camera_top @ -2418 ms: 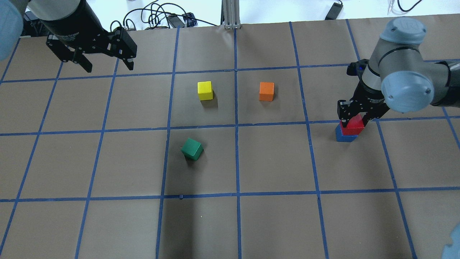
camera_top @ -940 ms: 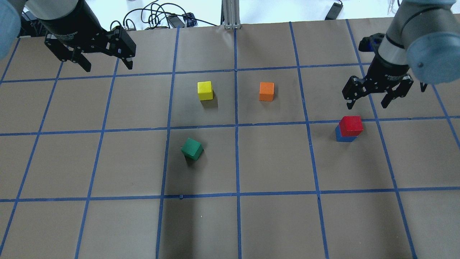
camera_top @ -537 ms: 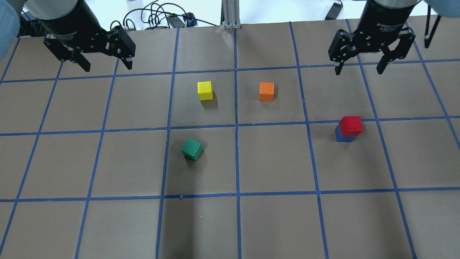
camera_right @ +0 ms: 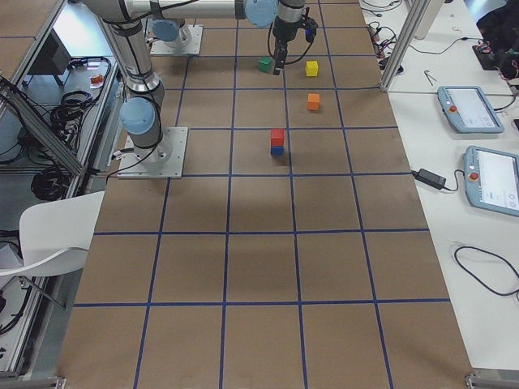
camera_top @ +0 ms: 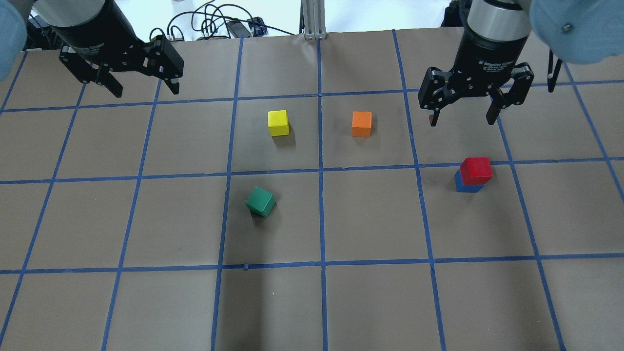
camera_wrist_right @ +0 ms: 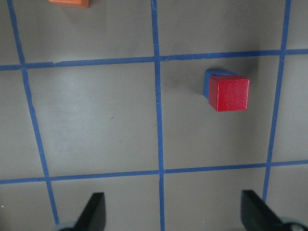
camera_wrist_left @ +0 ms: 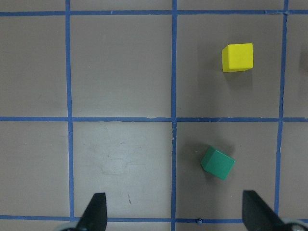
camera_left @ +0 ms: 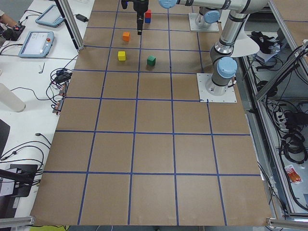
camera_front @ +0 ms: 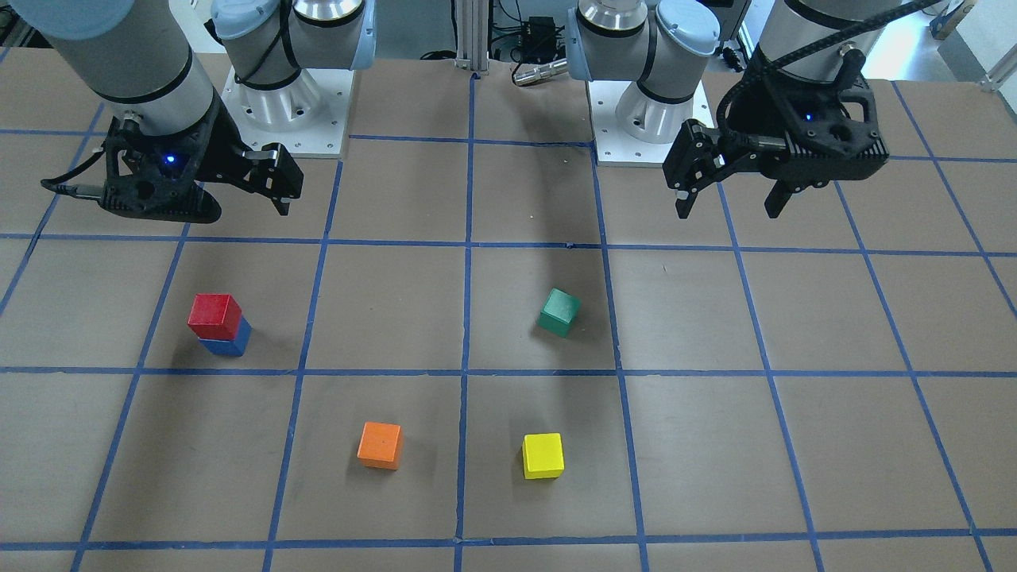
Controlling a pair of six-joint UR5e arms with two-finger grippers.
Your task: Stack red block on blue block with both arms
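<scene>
The red block sits on top of the blue block on the right of the table; the stack also shows in the front view and the right wrist view. My right gripper is open and empty, raised high, off behind the stack. In the front view it is at the left. My left gripper is open and empty, high over the far left of the table; in the front view it is at the right.
A yellow block and an orange block sit mid-table. A green block, turned askew, lies nearer the robot. Brown paper with a blue tape grid covers the table. Cables lie beyond the far edge.
My right gripper opened off the red block, leaving it on the blue block, rose and swung away behind the stack. The left arm barely moved.
</scene>
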